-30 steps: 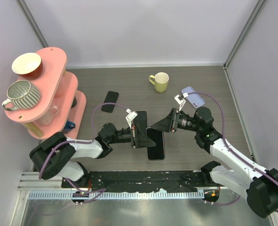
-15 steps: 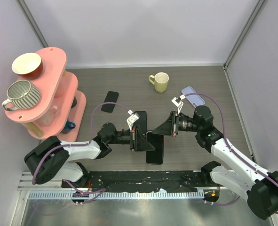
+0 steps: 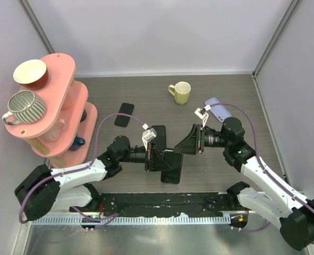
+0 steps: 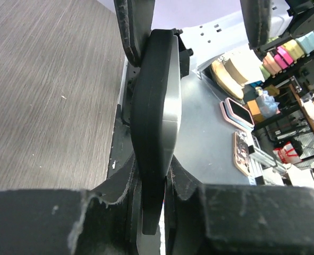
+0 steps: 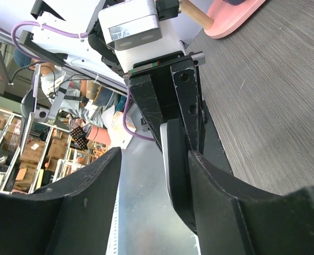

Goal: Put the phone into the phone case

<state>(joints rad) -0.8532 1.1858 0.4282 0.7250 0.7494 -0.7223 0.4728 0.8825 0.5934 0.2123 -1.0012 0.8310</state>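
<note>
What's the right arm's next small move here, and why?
Probably close the right pincer gently on the phone. Its fingers stand open on either side of the phone's free end, while the left pincer is shut on the other end. A second grip would likely steady it.

phone at centre front, between two grippers

the phone (image 3: 172, 167) is held roughly flat in the left gripper (image 3: 157, 155), above the table's (image 3: 146, 93) centre front. the right gripper (image 3: 179, 146) is just right of it. a mug (image 3: 181, 92) lies behind, the phone case (image 3: 218, 109) at right rear and a rack (image 3: 66, 106) at far left.
</note>
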